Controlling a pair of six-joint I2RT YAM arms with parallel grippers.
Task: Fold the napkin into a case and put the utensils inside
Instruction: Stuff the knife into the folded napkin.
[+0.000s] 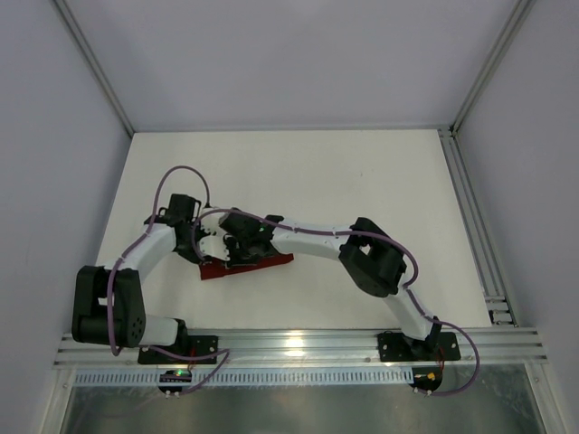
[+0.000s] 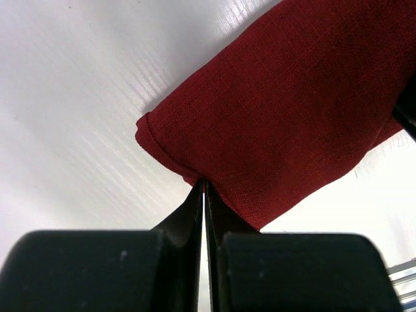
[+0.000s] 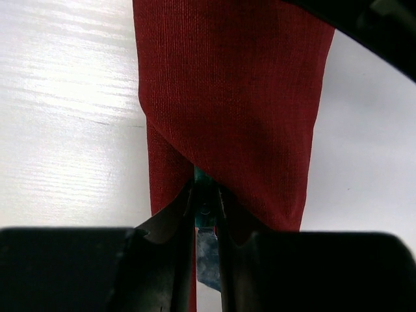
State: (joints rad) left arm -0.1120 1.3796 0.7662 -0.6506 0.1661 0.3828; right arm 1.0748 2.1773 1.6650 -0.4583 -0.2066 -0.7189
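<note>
While I watch the overhead feed, I see the case [image 1: 262,264] lying on the bench [image 1: 362,181] as a narrow, dark red strip, nearer the near edge than the far one and left of the middle. Its long side runs roughly along the near edge. Its right end lies bare, and its left end is covered by both arms, which meet over it.

My left gripper [image 2: 203,188] is clenched. On its wrist camera the two fingers are pressed flat together, and their tips meet right at the hem of the cloth. It looks to me as if they pinch that edge. The cloth fills the upper right of that view, with a rolled corner pointing toward the left and a shadow on the white bench just under it.

My right gripper [image 3: 205,195] is also closed, and it is grasping a slim teal handle [image 3: 202,177]. On its wrist camera the handle sits between the fingertips and runs straight into the red cloth. One layer there crosses another on a slant, forming a seam. I cannot tell whether this is the fork or the knife, because the head is hidden inside the cloth. A pale bluish blur shows low between the fingers, too soft for me to name.

From above, the two grippers sit just beside each other over the left end of the case
</note>
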